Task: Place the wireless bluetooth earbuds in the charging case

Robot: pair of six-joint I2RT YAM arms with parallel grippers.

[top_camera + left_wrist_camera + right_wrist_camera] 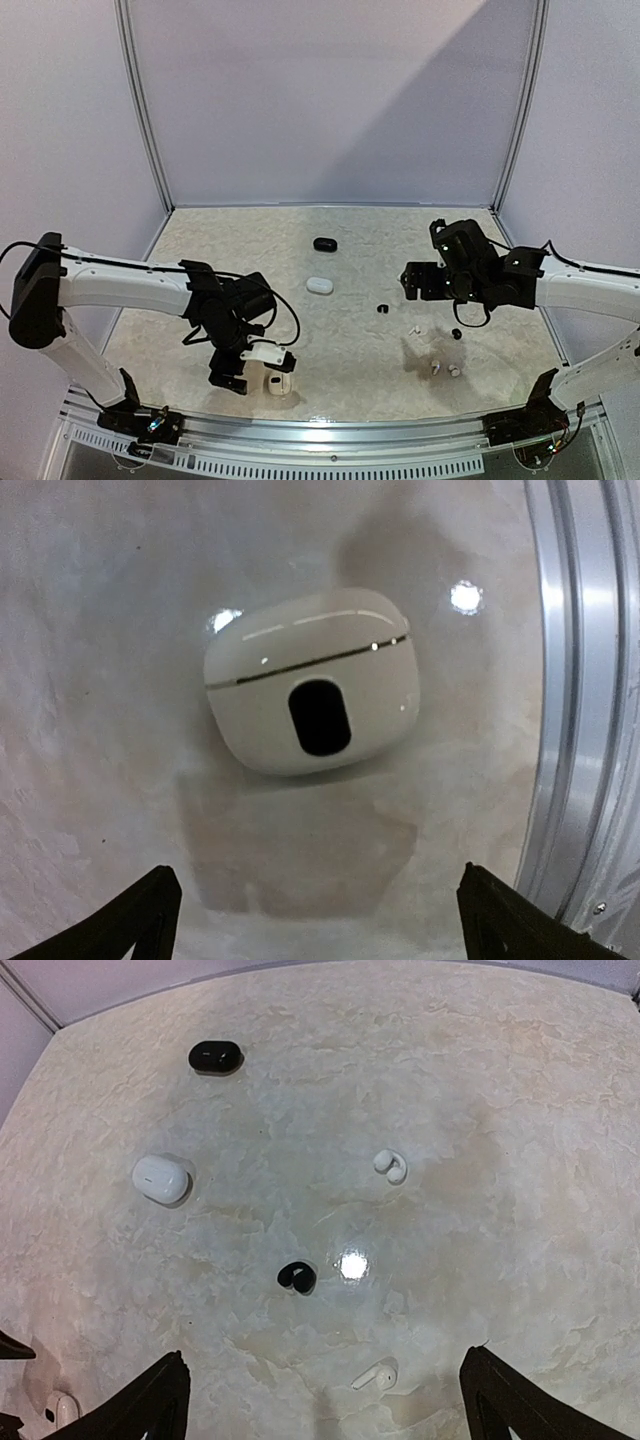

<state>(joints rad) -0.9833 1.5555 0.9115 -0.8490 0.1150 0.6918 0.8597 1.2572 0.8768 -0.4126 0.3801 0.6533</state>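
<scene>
Left gripper [315, 905], fingers spread, hovers over closed glossy white plastic oval charging case [310, 680]. Right gripper [322, 1370], also spread, hangs above scattered tiny white and black plastic earbuds [390, 1165]. Risk: smooth buds slipping when pinched.

Soft overhead light is filling the enclosure; a diagonal shadow is crossing the back wall [330, 100] from 1 toward 8 o'clock. Lamp glare is spotting the glossy desk [500, 1110] near centre in the right wrist view, and at 11 and 1 o'clock in the left, where the white case [310, 680] is casting a faint shadow toward 6 o'clock. Both wrist views are bowing at their edges.
</scene>
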